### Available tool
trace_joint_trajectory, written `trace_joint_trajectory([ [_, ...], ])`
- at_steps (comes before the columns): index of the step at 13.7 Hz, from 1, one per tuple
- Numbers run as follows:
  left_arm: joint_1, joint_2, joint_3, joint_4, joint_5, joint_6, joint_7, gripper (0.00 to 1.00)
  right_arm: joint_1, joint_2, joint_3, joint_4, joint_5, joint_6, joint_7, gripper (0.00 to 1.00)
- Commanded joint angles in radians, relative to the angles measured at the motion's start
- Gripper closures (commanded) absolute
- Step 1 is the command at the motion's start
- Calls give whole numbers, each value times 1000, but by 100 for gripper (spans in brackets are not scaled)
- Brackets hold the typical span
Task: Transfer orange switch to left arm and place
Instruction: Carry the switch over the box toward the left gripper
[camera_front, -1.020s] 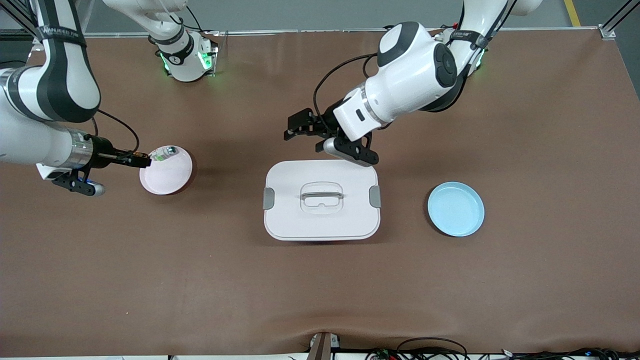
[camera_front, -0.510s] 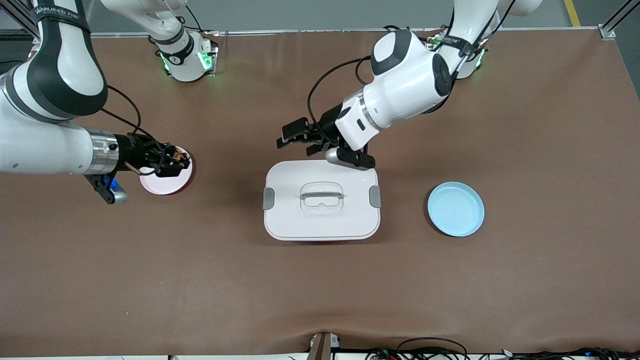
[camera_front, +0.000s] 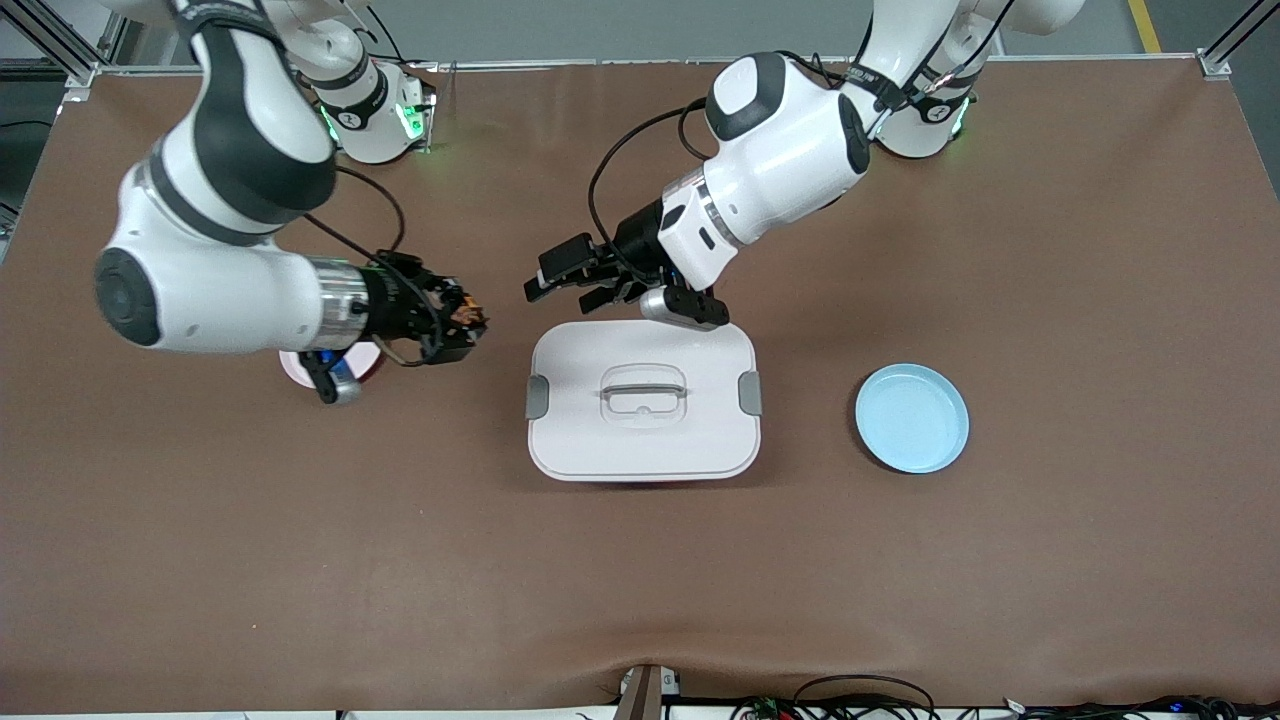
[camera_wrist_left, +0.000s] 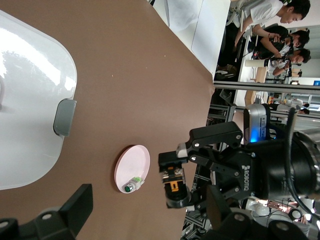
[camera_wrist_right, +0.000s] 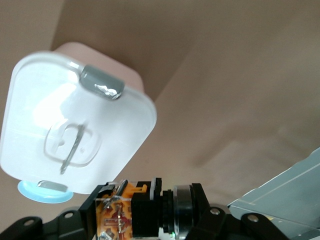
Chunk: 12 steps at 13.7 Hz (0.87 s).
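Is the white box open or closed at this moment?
Closed. The lid sits flat on the box, and both grey clips lie against its ends in the front view.

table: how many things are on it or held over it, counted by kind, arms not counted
plates: 2, a pink plate and a blue plate
boxes: 1, the white box
switches: 1, the orange switch held in the right gripper
small clear-and-green parts: 1, on the pink plate
total: 5
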<state>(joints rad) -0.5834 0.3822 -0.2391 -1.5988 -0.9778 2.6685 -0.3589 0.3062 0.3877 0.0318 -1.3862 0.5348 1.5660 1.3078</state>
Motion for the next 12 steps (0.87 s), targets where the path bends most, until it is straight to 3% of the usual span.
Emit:
trace_joint_trajectory([
  [1, -18, 20, 1, 19, -33, 34, -3, 0, 40, 108, -9, 168, 16, -8, 123, 100],
  [7, -29, 30, 1, 2, -38, 34, 1, 0, 90, 186, -7, 282, 22, 46, 257, 100],
  [12, -12, 44, 1, 5, -39, 34, 49, 0, 100, 194, -6, 294, 49, 66, 295, 100],
])
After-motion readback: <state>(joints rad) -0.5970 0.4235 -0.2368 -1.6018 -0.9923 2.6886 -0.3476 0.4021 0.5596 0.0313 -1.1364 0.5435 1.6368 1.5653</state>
